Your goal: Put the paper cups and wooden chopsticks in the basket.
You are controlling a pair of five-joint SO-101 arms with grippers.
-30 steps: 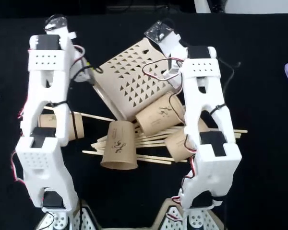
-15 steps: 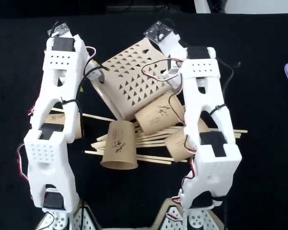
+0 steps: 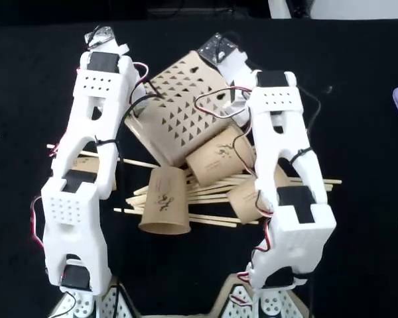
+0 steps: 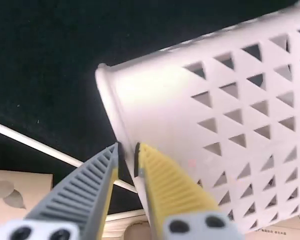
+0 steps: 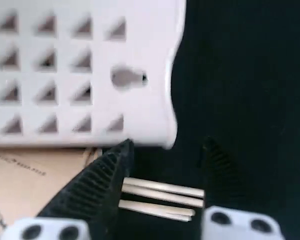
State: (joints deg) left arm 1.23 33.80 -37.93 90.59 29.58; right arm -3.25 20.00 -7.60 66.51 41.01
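tipped basket [image 3: 186,109] lies with a perforated wall facing up at 12 o'clock of the heap on the black table [image 3: 358,252]. it looks a light, stiff plastic shell, likely to pivot or skid when nudged, and is best taken by its rolled rim or the slot near one corner. the paper cups [image 3: 164,202] below it should be lighter, thin-walled and easy to crush, so a gentle pinch across the lip looks safest. one lies with its mouth toward the front at 6 o'clock of the basket, one lies on its side against the basket's 5 o'clock edge, and another is half under the right arm. the wooden chopsticks [image 3: 205,192], fanned flat beneath the cups, are stiff, slim and prone to roll, and would want a pinch near mid-length, where they cross the bare cloth. the left gripper [image 4: 127,147] sits at the basket's 9 o'clock corner, its jaws closed to a sliver astride the rim and seemingly pinching it. the right gripper [image 5: 167,145] hovers off the basket's 4 o'clock corner, jaws spread and holding nothing, with a few chopsticks lying just below the gap and a cup beside one finger.
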